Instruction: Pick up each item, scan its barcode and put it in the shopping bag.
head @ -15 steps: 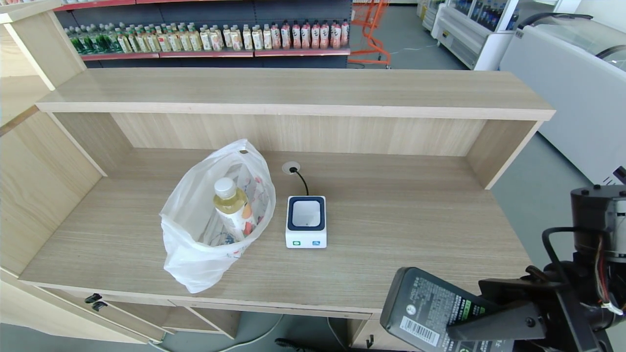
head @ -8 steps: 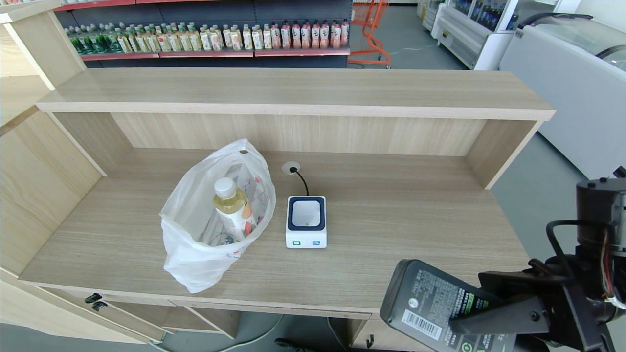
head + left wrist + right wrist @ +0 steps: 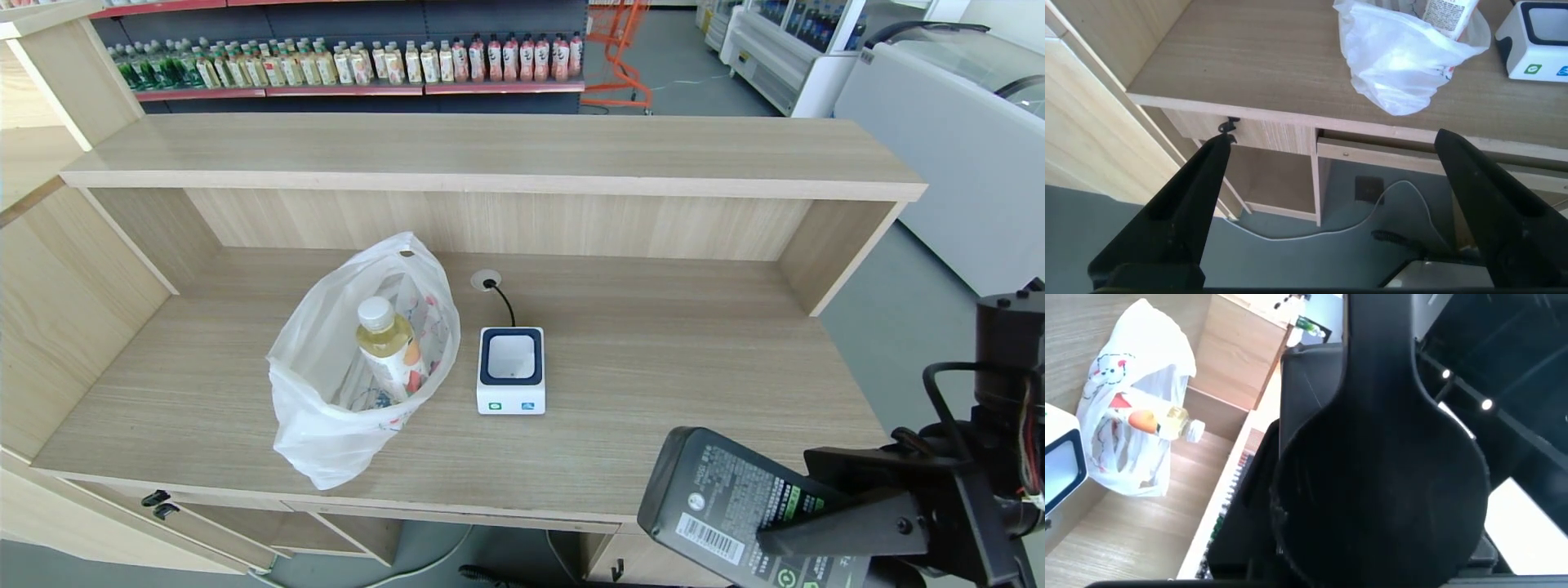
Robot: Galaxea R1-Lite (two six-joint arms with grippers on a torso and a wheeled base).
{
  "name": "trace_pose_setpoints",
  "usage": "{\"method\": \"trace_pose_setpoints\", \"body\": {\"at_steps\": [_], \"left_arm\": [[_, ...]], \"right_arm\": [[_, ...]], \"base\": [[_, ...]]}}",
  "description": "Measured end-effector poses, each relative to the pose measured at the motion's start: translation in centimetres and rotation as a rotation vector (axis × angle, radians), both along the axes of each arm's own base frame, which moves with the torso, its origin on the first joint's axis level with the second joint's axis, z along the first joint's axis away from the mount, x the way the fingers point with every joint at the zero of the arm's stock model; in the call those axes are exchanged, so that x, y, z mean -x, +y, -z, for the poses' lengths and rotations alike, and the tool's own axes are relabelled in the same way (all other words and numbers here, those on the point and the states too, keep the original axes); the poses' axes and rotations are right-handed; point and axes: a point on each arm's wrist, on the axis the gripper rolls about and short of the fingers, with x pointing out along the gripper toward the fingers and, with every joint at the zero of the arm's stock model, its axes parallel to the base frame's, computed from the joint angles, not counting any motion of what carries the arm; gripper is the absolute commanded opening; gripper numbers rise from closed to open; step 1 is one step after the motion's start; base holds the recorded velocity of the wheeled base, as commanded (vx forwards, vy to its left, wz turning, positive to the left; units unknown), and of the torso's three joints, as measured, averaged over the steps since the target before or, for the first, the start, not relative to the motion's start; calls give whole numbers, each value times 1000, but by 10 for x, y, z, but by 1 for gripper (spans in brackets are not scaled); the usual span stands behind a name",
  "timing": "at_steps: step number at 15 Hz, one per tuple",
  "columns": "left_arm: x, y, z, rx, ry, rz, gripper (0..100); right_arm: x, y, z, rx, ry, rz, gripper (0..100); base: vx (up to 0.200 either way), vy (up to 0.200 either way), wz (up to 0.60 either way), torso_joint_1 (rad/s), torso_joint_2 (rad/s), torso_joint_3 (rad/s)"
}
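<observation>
- The left gripper [image 3: 1331, 155] hangs off the front edge of the counter [image 3: 653, 367], toward its left end; its jaws are spread wide with nothing between them
- The shopping bag [image 3: 359, 367], thin white plastic, stands on the counter left of centre with its mouth gaping upward; its lower part bulges toward the front edge; the right wrist view shows it too [image 3: 1135, 408]
- Inside the bag a bottle [image 3: 390, 351] leans at a tilt, white cap uppermost, pale yellow drink inside, a printed label round its middle; it rests against the bag's right wall
- The scanner [image 3: 511, 369], a white box with a dark-framed window facing up, sits just beside the bag on its right; its black cable runs back to a round hole [image 3: 486, 280] in the counter
- The dark packet [image 3: 727, 514] is held off the counter's front right corner, well apart from the scanner; its printed face is turned up, with a white barcode label [image 3: 710, 539] showing
- The right gripper [image 3: 784, 539] is clenched on the packet's right end; one finger lies across the printed face
</observation>
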Motion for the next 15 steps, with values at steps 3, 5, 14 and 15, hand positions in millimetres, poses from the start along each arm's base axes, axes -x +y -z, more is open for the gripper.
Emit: {"method": "trace_pose_setpoints", "body": {"at_steps": [3, 5, 14, 15], "left_arm": [[0, 0, 0, 0, 0, -1, 100], [0, 0, 0, 0, 0, 0, 100], [0, 0, 0, 0, 0, -1, 100], [0, 0, 0, 0, 0, -1, 100]], "right_arm": [[2, -1, -2, -3, -7, 0, 0], [3, -1, -3, -2, 8, 2, 0], [4, -48, 5, -33, 1209, 480, 0], [9, -56, 12, -26, 1331, 527, 0]], "base": [[0, 0, 0, 0, 0, 0], [0, 0, 0, 0, 0, 0], [0, 0, 0, 0, 0, 0], [0, 0, 0, 0, 0, 0]]}}
